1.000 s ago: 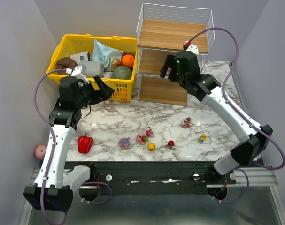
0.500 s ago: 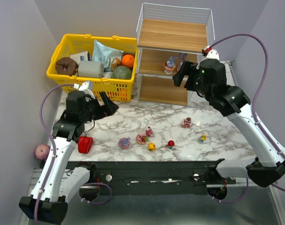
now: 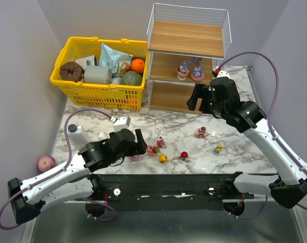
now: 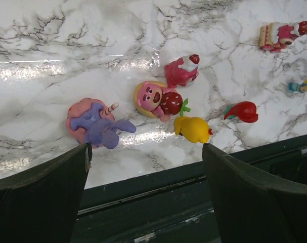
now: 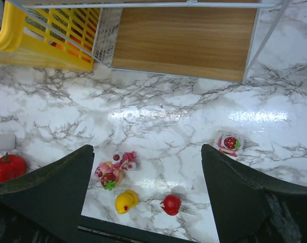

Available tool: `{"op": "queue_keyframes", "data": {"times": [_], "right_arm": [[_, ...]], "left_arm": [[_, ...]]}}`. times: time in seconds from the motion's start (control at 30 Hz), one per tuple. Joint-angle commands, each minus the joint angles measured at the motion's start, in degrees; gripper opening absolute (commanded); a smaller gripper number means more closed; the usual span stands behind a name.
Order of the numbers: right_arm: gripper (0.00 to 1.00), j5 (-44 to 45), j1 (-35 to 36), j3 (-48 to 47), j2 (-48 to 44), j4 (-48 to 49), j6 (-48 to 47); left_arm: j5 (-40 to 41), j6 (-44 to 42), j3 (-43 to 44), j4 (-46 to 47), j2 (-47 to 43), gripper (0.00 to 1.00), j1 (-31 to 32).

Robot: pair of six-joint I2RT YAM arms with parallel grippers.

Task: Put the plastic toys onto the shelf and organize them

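Your left gripper [image 4: 145, 149] sat low over the surface [image 4: 52, 45], jaws spread wide, nothing between them. The purple bunny [image 4: 95, 124] lay on its side just ahead of the jaw line but off-centre, nearly against the finger at the left of the wrist view. The pink bear [image 4: 156, 99] and yellow toy [image 4: 192, 128] sat nearer the middle of the gap. As far as I could tell the bunny's long axis ran roughly along the line between the fingers, so I'd judge a straight close would squeeze it end to end; shift toward it and maybe roll the wrist first. Your right gripper [image 3: 196, 98] was also spread and empty, up by the bottom tier of the shelf [image 3: 186, 38], well apart from that cluster, so the left arm was clearly nearer. A pair of bunnies [image 3: 197, 70] already stood on the middle tier, seven toys left on the surface
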State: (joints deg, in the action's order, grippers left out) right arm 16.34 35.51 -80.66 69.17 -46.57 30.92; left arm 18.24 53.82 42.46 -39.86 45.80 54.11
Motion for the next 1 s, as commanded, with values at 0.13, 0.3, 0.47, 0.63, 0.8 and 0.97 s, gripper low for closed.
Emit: {"op": "queue_keyframes", "data": {"times": [0.13, 0.3, 0.47, 0.63, 0.8, 0.97], "right_arm": [[0.94, -5.3, -0.3, 2.5, -4.7, -0.8, -4.4], [0.94, -6.5, -0.4, 4.2, -7.4, -1.2, -5.6], [0.94, -7.2, -0.4, 5.5, -8.5, -1.3, -6.0], [0.94, -6.8, -0.4, 6.0, -8.6, -1.3, -5.7], [0.94, -6.5, -0.4, 5.8, -8.7, -2.0, -5.6], [0.94, -5.4, -0.4, 5.0, -8.9, -3.0, -6.0]], "left_arm": [[29.4, 19.2, 4.5, -9.2, 12.4, 0.98, 18.3], [32.9, 29.8, 5.7, -15.4, 18.7, 0.93, 22.1], [32.9, 36.7, 4.3, -16.0, 21.4, 0.92, 22.6], [32.7, 35.8, 0.3, -10.8, 20.5, 0.82, 22.5], [33.3, 38.1, -2.6, -9.3, 20.5, 0.79, 22.4], [34.2, 35.2, -4.1, -4.6, 22.0, 0.77, 20.8]]}}
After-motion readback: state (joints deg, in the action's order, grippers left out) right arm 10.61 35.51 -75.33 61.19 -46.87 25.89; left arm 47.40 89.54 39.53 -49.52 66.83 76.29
